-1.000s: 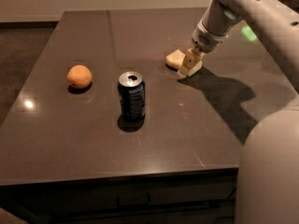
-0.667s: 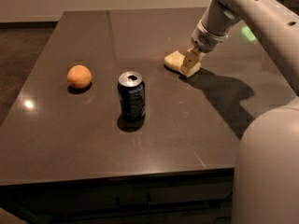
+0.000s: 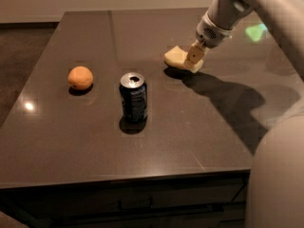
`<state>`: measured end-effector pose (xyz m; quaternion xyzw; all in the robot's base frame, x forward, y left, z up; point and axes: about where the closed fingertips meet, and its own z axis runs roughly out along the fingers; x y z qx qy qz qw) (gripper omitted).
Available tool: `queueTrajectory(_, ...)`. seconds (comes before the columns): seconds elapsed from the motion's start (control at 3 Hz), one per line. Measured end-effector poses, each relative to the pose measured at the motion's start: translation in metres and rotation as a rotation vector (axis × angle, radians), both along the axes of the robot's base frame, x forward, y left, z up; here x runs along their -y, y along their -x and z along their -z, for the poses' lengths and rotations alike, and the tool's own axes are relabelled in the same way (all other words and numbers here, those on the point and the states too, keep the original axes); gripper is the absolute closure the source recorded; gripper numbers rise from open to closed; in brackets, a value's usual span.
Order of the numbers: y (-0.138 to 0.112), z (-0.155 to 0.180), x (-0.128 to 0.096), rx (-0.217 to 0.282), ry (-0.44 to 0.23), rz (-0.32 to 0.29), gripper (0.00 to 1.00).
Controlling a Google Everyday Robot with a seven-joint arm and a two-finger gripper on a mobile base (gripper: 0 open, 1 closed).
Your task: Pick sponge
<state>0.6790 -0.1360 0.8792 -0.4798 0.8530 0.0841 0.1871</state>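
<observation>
The pale yellow sponge (image 3: 175, 57) is at the far right-middle of the dark table (image 3: 95, 146). My gripper (image 3: 194, 60) reaches down from the upper right, and its cream fingers (image 3: 195, 54) are shut on the sponge's right end. The sponge hangs tilted a little above the tabletop, with a dark shadow under it. The sponge's right part is hidden behind the fingers.
An orange fruit (image 3: 80, 77) lies at the left. A dark blue soda can (image 3: 133, 97) stands upright in the middle, in front and to the left of the sponge. My arm (image 3: 266, 4) and white body (image 3: 278, 175) fill the right side.
The gripper has shifted slightly left and up with the sponge in it. The sponge has come off the tabletop and its shadow now shows below it. The orange and the can have not moved.
</observation>
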Motion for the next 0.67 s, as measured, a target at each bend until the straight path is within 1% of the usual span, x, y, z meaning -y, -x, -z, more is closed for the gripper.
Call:
queueTrajectory(0.33,0.019,-0.049,-0.013,0.069,-0.054,-0.062,1.0)
queueTrajectory(0.67,0.029,-0.077,-0.02,0.108,-0.081,-0.099,1.0)
